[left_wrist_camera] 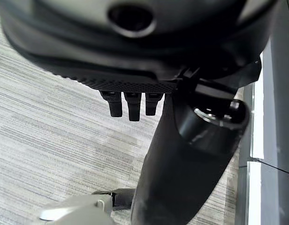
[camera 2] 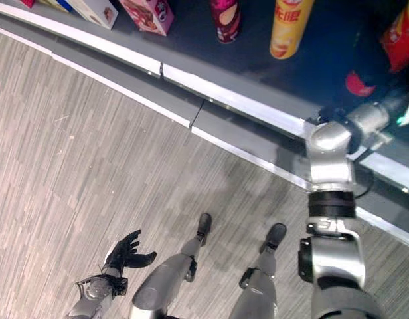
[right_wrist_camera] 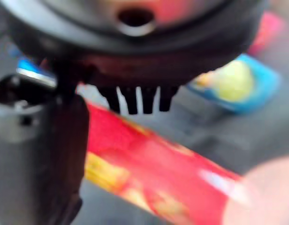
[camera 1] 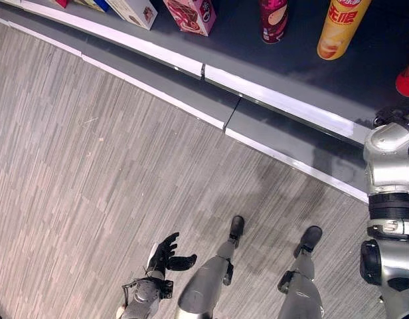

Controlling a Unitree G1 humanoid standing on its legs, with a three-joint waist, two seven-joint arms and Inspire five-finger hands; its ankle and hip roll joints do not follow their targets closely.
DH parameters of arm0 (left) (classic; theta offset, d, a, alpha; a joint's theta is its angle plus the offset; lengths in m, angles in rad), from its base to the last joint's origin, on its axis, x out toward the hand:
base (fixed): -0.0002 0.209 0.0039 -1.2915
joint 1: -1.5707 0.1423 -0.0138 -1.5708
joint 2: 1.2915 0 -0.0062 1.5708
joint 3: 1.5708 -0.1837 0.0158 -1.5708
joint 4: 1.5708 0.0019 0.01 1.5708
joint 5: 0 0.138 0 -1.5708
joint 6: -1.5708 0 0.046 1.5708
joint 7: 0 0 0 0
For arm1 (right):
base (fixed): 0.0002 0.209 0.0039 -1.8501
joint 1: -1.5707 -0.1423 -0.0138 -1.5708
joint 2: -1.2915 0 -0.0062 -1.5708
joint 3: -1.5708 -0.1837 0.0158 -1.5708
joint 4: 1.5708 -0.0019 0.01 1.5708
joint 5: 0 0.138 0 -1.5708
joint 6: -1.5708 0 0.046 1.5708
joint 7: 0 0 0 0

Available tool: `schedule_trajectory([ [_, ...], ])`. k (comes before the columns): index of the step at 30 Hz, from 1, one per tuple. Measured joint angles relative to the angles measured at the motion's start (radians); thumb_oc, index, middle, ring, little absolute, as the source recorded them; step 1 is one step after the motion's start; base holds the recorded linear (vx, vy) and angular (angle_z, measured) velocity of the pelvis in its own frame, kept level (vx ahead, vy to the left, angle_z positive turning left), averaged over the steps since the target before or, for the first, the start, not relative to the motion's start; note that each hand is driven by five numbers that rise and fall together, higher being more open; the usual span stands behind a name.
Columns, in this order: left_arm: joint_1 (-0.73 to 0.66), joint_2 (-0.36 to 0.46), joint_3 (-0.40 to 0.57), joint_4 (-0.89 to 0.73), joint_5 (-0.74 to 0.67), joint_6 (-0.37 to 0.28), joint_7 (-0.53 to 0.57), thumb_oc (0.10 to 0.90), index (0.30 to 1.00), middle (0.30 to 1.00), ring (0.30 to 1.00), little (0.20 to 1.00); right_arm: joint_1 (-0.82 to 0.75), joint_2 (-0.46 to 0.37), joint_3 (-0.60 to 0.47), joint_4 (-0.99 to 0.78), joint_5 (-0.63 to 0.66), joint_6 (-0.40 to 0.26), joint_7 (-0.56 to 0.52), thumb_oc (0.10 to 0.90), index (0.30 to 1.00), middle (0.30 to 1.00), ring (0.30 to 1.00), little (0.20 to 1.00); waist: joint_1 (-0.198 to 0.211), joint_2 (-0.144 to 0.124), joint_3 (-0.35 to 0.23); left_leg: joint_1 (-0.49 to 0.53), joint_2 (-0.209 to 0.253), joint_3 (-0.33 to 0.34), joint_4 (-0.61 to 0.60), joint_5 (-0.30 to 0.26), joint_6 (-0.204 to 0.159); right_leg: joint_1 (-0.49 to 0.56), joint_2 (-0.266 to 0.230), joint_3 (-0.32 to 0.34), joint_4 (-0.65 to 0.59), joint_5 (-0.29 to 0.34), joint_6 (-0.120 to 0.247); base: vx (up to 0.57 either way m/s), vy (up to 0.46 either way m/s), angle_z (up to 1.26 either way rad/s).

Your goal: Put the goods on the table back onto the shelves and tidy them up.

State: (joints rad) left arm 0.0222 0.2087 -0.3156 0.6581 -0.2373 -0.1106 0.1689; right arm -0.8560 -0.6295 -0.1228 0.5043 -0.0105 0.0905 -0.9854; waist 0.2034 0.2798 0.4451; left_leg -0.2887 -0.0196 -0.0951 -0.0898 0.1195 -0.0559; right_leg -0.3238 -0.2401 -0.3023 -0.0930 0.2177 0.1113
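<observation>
1. Grey striped floor [camera 1: 91, 186] runs up to a dark shelf [camera 1: 297, 66] with white edges.
2. On the shelf stand a yellow can [camera 1: 342, 26], a dark red can [camera 1: 273, 20] and a pink box [camera 1: 191, 14].
3. Low down, the left hand [camera 1: 166, 254] hangs with loose, spread fingers, holding nothing.
4. Over the shelf, the right hand [right_wrist_camera: 130, 61] has its thumb and fingers open near a red tube [right_wrist_camera: 154, 173].

Light fell evenly and fairly bright across the wood-grain floor [camera 1: 91, 166], with a soft, diffuse shadow darkening the boards just below the shelf edge. The white edge strip [camera 1: 277, 100] of the shelf caught a pale glare, while the dark shelf surface [camera 1: 257, 60] behind it stayed dim. Straight lines bowed toward the frame edges in both eye views. In the right wrist view everything was heavily blurred: the red tube [right_wrist_camera: 154, 173] and a blue and yellow packet [right_wrist_camera: 238, 84] were smeared patches. The left wrist view showed the floor grain crisply, the near casing soft.
</observation>
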Motion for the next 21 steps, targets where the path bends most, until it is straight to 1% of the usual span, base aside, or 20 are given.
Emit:
schedule_trajectory([
  [2,0.0,0.0,0.0,0.004,-0.008,0.003,0.0,0.8,0.9,0.9,0.9,0.9,0.003,0.021,-0.003,0.002,0.028,-0.008,0.001,0.8,0.9,0.9,0.9,0.9,-0.003,0.0,0.0,0.0,-0.002,0.0,0.0,0.002,0.003,0.0,-0.002,0.0,0.0,0.001,0.002,0.0,0.0,0.0],
  [8,-0.006,0.0,-0.002,0.007,-0.037,0.005,0.001,0.8,0.9,0.9,0.9,0.9,0.004,0.022,0.002,0.001,0.037,-0.047,0.006,0.8,0.9,0.9,0.9,0.9,-0.008,-0.001,0.001,0.0,-0.012,0.0,0.0,0.006,0.008,0.0,-0.007,0.001,0.0,0.007,0.008,0.0,0.0,0.0],
  [13,-0.008,0.0,-0.001,0.008,-0.037,0.006,0.001,0.8,0.9,0.9,0.9,0.9,0.008,0.046,0.028,0.001,0.067,-0.068,0.04,0.8,0.9,0.9,0.9,0.9,-0.03,-0.013,0.003,0.0,-0.013,0.001,0.0,0.007,0.009,0.0,-0.008,0.001,0.0,0.009,0.008,0.0,0.0,0.0],
  [16,-0.009,0.0,-0.001,0.002,-0.038,0.006,0.001,0.8,0.9,0.9,0.9,0.9,0.03,0.059,0.036,0.001,0.1,-0.081,0.068,0.8,0.9,0.9,0.9,0.9,-0.038,-0.025,0.003,0.0,-0.013,0.003,0.0,0.007,0.01,0.0,-0.008,0.003,0.0,0.011,0.007,0.0,0.0,0.0],
  [21,-0.009,0.0,-0.001,0.002,-0.038,0.007,0.001,0.8,0.9,0.9,0.9,0.9,0.036,0.059,0.05,0.001,0.109,-0.093,0.09,0.8,0.9,0.9,0.9,0.9,-0.049,-0.029,0.003,0.001,-0.012,0.004,0.0,0.008,0.011,0.0,-0.007,0.004,0.0,0.011,0.007,0.0,0.0,0.0],
])
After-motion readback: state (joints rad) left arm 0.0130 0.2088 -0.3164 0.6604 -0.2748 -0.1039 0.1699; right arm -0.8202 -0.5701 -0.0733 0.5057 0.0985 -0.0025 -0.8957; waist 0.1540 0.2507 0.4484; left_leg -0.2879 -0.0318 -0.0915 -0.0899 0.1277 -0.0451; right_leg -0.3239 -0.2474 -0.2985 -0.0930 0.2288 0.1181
